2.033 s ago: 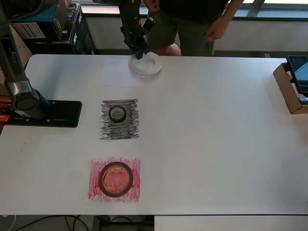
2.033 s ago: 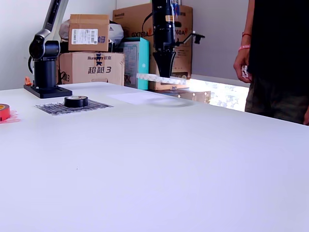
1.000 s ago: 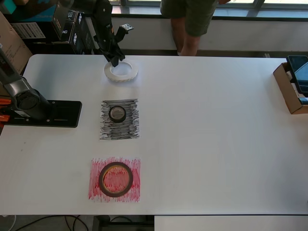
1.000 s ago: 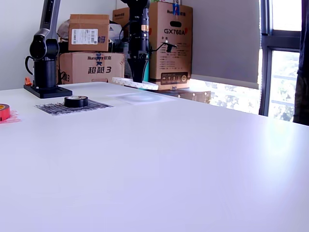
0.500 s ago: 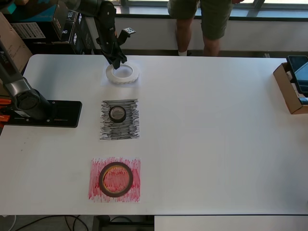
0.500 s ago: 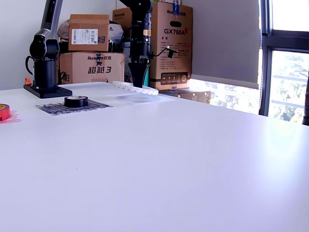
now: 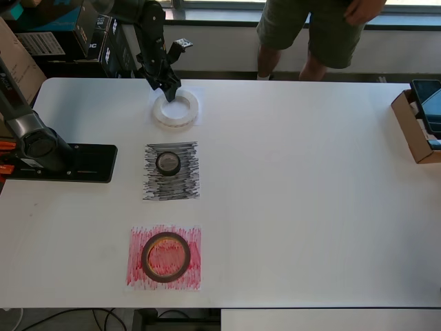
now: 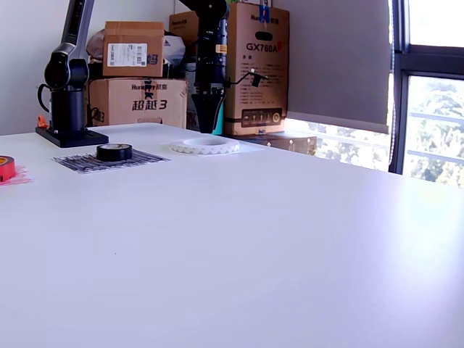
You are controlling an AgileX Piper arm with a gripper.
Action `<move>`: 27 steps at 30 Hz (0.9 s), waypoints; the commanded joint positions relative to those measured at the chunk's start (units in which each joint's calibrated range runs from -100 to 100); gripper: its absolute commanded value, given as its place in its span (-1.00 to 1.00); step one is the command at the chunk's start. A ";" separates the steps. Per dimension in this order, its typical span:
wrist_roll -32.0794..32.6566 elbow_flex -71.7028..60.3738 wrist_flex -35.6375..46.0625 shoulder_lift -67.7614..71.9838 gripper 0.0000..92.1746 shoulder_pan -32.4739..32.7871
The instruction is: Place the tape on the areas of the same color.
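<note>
White tape ring (image 7: pixel 176 109) lies flat on the white sheet (image 7: pixel 196 118), hole facing up; being round, it shows no long axis. Half a second earlier the exterior view had it tilted and clear of the table; it now rests level on the sheet (image 8: pixel 243 147). Gripper (image 7: pixel 172 92) stands at the ring's far edge, tips pointing down; its jaws have parted. Beyond the white sheet, toward the overhead view's bottom, the black roll (image 7: pixel 168 163) sits on the black sheet (image 7: pixel 186 183), then the dark-red roll (image 7: pixel 165 256) on the red sheet (image 7: pixel 191 274). Only the overhead view shows the red roll whole; the exterior view cuts it at the frame edge (image 8: pixel 6 167).
</note>
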 commanded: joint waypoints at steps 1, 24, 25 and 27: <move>0.32 -0.41 0.17 -0.69 0.80 0.36; -9.01 -25.03 7.55 -14.91 0.80 -9.42; -11.22 -26.30 7.30 -15.85 0.80 -11.00; -15.64 -28.21 5.52 -18.00 0.80 -14.16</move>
